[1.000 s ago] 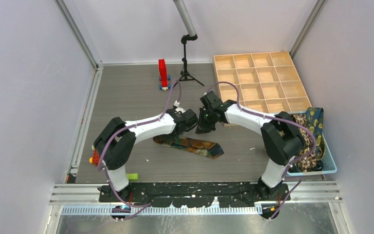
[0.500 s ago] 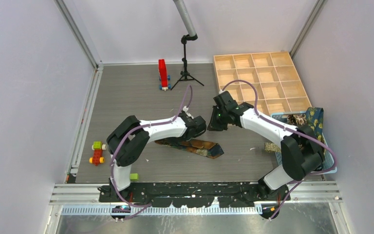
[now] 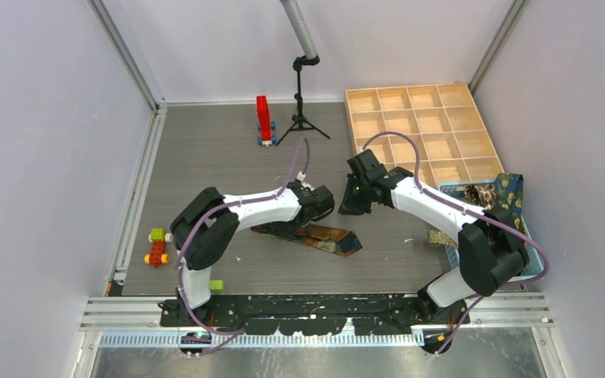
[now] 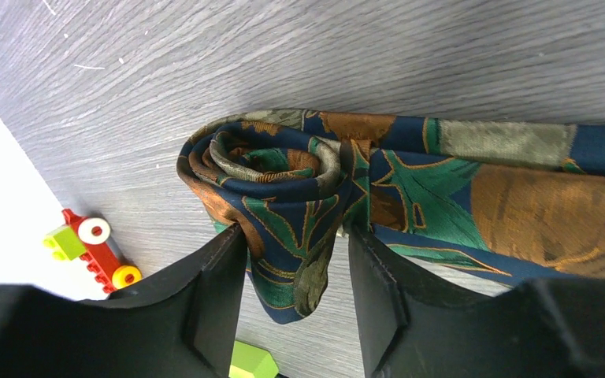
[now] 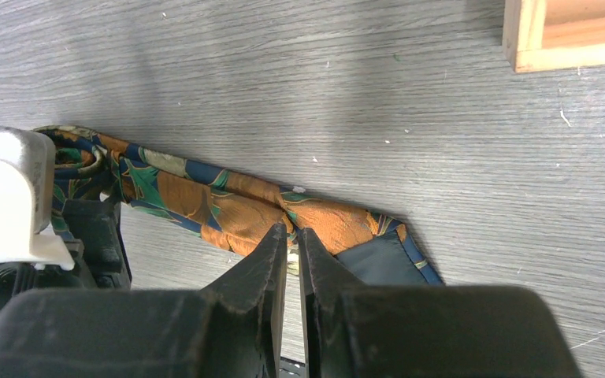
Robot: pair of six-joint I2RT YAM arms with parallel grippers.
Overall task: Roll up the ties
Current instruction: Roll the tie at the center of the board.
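The rolled end of the tie (image 4: 268, 169) sits between the opening left pincer (image 4: 295, 236) fingers; the right pincer (image 5: 291, 232) (clenched, nothing held) is poised with the flat stretch beyond its tips.

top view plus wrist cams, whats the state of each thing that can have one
tie: one end rolled up, the rest flat on the table
left claw: opening around the rolled end
right claw: shut, holds nothing that shows
wooden tray: visible compartments empty
basket: holds other ties, heaped
red block tower: upright
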